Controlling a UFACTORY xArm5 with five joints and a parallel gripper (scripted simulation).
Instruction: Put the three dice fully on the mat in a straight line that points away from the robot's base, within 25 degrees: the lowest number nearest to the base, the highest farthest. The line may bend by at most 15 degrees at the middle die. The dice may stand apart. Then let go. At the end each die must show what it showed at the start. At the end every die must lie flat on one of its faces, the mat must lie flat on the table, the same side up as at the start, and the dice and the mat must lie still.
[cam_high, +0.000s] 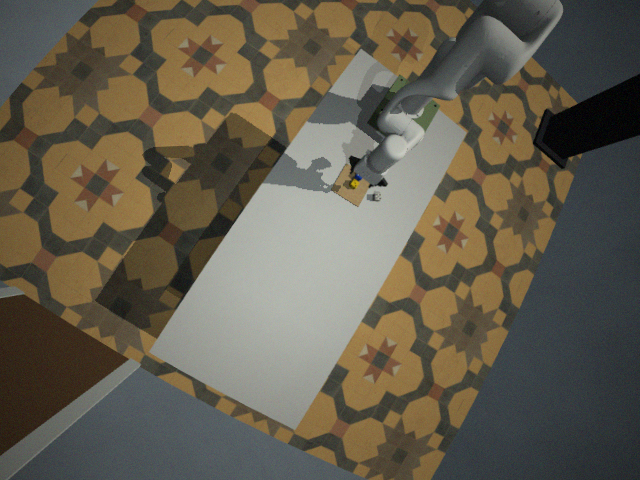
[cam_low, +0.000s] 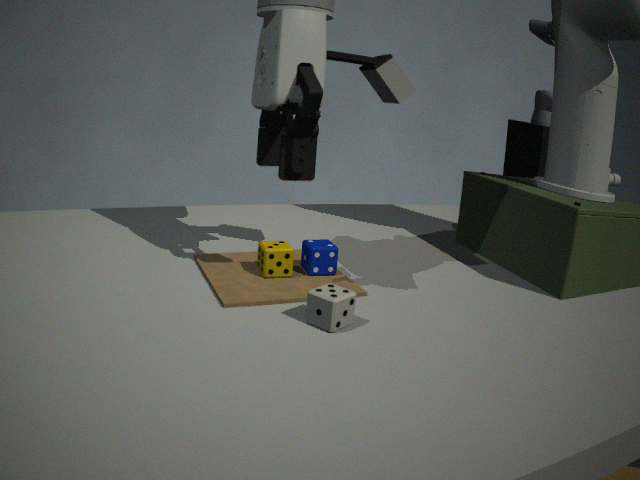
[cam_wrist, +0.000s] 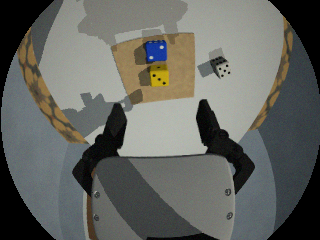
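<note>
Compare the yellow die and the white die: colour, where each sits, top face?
Colour: the yellow die has black pips on yellow; the white die has black pips on white.
Place: the yellow die sits on the mat beside the blue die; the white die sits off the mat, on the table.
Top face: yellow shows three, white shows five.
Both lie flat, free of the open hand above.

The arm (cam_low: 581, 103) is showing smooth white rounded shells, with a pale grey band at a joint seam. Its foot is flaring into a white flange with small bolt heads, sitting on an olive-green block base (cam_low: 496, 227). The claw (cam_low: 287, 155) is wearing a white housing above black linkages and blocky black fingers. A grey backplate (cam_wrist: 163, 194) is carrying small round screws at its corners.
</note>
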